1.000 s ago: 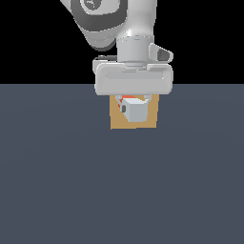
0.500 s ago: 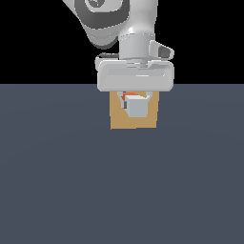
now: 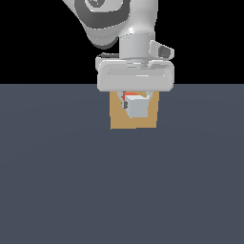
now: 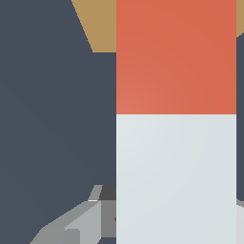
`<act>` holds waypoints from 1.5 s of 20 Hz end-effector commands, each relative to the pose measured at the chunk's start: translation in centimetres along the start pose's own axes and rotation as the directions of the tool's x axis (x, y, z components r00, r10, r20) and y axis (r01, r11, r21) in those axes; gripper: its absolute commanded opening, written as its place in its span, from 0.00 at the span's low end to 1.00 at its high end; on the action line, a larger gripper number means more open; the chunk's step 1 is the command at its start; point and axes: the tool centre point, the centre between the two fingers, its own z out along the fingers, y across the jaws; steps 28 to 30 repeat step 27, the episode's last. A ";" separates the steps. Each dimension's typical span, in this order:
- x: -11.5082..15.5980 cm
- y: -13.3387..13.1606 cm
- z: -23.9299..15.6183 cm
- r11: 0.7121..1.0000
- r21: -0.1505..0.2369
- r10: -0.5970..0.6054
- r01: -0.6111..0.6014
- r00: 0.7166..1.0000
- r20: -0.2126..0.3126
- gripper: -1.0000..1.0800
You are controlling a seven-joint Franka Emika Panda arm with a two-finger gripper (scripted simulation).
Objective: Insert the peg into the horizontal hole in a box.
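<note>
Peg in tool, tan box behind

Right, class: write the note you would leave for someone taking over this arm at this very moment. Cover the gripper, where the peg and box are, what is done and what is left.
Gripper: shut on the peg, gripping its white section; the red-orange end points toward the box.
Peg: held off the floor, in line with the box face in the exterior view. The wrist view shows the red-orange end reaching toward the tan box.
Hole: hidden behind the peg and hand; cannot tell if the tip has entered.
Done: peg picked up and brought to the box.
Left: confirm alignment, push the peg in, release.
</note>
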 end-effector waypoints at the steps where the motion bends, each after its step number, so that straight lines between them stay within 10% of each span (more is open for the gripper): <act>1: 0.0 0.2 -0.4 1.000 -0.007 -0.001 0.001 1.000 0.000 0.00; 30: 11.4 0.2 -0.4 1.000 -0.007 0.000 0.000 1.000 0.000 0.00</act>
